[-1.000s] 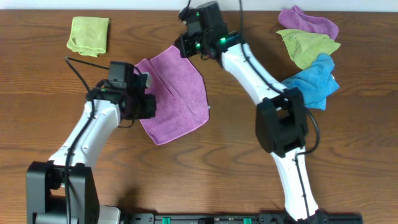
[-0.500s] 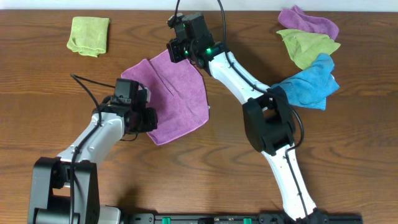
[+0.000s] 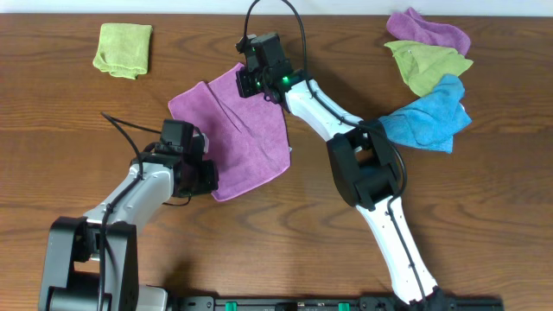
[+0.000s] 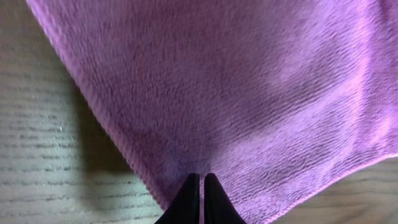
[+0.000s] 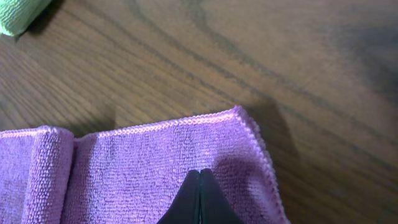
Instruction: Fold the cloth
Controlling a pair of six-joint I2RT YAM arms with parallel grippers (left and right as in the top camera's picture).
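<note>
We had the cloth lying flat on the table, near the middle. Our left claw was pinched shut on the corner nearest us. Our right claw was pinched shut on the far corner. We thought both claws should lift gently together, so the cloth did not bunch up. From above we saw the whole cloth. Only the wrist views showed the tips squeezed together.

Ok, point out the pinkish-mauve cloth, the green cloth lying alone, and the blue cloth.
pinkish-mauve cloth (image 3: 246, 138), overhead view, on its flat middle.
lone green cloth (image 3: 123, 49), overhead view, on its centre.
blue cloth (image 3: 429, 121), overhead view, on its bunched middle.
</note>
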